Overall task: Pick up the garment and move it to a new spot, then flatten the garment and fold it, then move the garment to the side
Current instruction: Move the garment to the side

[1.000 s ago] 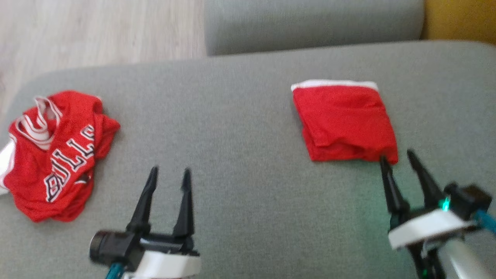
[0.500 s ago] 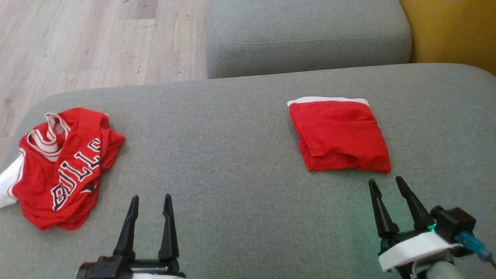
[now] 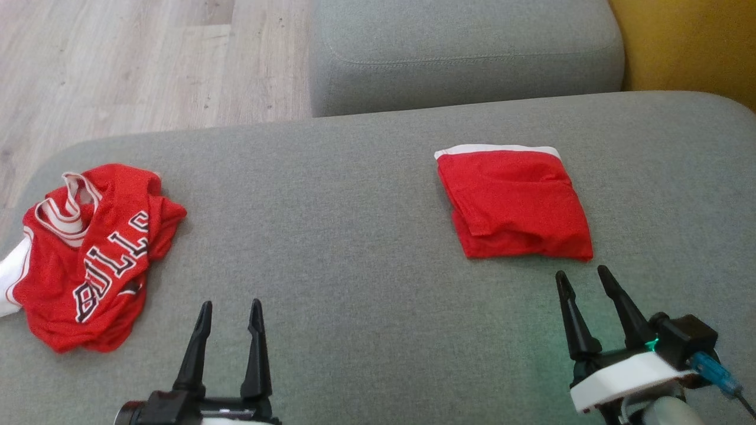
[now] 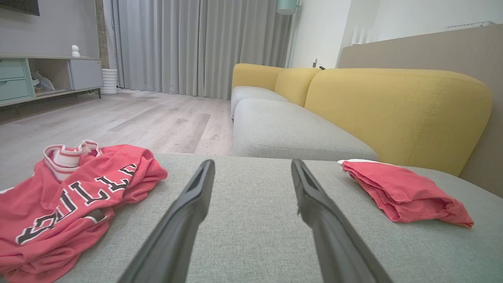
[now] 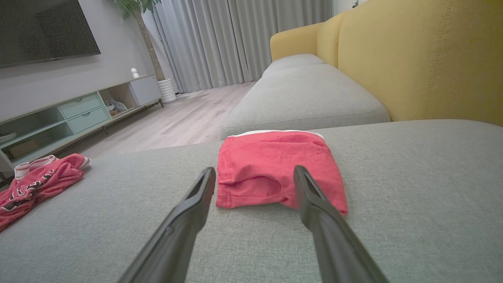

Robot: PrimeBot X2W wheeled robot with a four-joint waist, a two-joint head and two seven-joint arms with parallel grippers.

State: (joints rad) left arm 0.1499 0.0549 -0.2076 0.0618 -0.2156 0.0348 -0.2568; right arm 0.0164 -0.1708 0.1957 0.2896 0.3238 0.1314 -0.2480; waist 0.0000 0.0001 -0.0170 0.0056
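The folded red garment (image 3: pixel 514 203) lies flat at the right centre of the head view on the grey sofa cushion (image 3: pixel 354 236), a white band along its far edge and its layered folds open toward the lower left. Nothing touches it. Just below its lower right corner sits the right end effector (image 3: pixel 581 271), its two dark fingers spread wide with nothing between them, tips close to the cloth yet apart from it. In the right wrist view the garment shows between and beyond those fingers.

At the left edge of the head view a red Bulls jersey (image 3: pixel 88 254) lies crumpled – white and black lettering on top, a striped collar band at its upper left, some white cloth at the frame's left edge. The left end effector (image 3: pixel 230 304) is at the lower left of centre, to the right of the jersey and clear of it, fingers fully parted and holding nothing.

A second grey cushion (image 3: pixel 466 53) fills the upper middle, pale wooden floor (image 3: pixel 118 65) the upper left, and a yellow sofa back (image 3: pixel 685 47) the upper right corner.
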